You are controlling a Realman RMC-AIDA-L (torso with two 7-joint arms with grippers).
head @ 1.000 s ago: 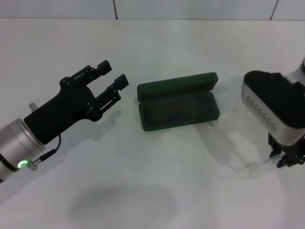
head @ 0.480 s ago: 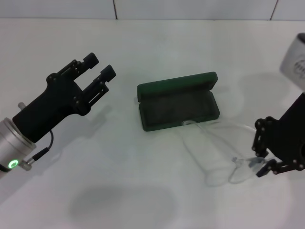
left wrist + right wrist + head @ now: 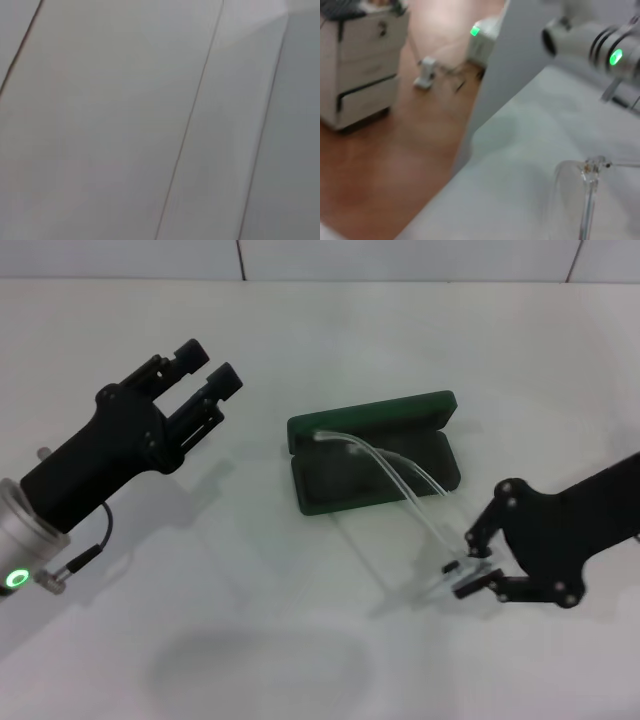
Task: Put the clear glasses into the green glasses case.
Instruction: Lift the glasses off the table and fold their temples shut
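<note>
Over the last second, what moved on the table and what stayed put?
The right end effector, shut on the clear glasses, lifted them off the table and swung them toward the green glasses case; their temple arms now reach over the open case. The left end effector pulled back slightly from the case, fingers open. The case itself stayed put, lid open.

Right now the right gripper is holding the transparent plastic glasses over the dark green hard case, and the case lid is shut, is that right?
Not quite. The dark green hard case is open: the head view shows its lid raised and its dark lining exposed. The rest holds: the right gripper grips the transparent plastic glasses by their front, with the temple arms reaching over the case.
</note>
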